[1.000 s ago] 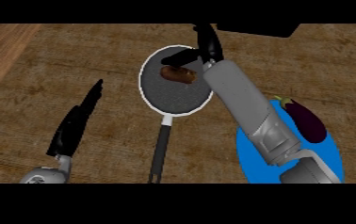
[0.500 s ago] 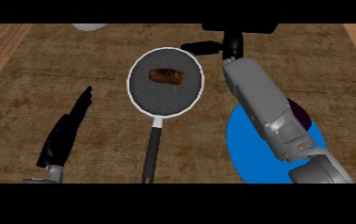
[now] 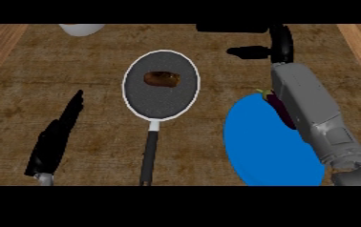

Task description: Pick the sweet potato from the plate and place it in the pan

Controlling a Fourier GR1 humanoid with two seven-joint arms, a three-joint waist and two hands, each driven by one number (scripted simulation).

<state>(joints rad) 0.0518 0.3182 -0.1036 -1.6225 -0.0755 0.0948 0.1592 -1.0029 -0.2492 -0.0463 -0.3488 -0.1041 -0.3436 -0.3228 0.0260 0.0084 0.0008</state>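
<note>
The brown sweet potato (image 3: 162, 78) lies inside the dark pan (image 3: 161, 102), in its upper half, with nothing touching it. The pan has a white rim and a black handle pointing toward me. My right hand (image 3: 275, 47) is to the right of the pan and apart from it, with straight fingers and the thumb sticking out left, holding nothing. The blue plate (image 3: 271, 149) lies at the lower right, partly under my right forearm. My left hand (image 3: 56, 138) rests open at the lower left, fingers up.
A purple eggplant (image 3: 281, 108) lies on the plate's upper edge, mostly hidden by my right forearm. A white bowl's rim (image 3: 81, 29) shows at the top left. A wooden edge runs along the far left and far right of the counter.
My right hand has let go of the sweet potato and pulled away to the right of the pan. The potato stays in the pan. The view has shifted slightly.
</note>
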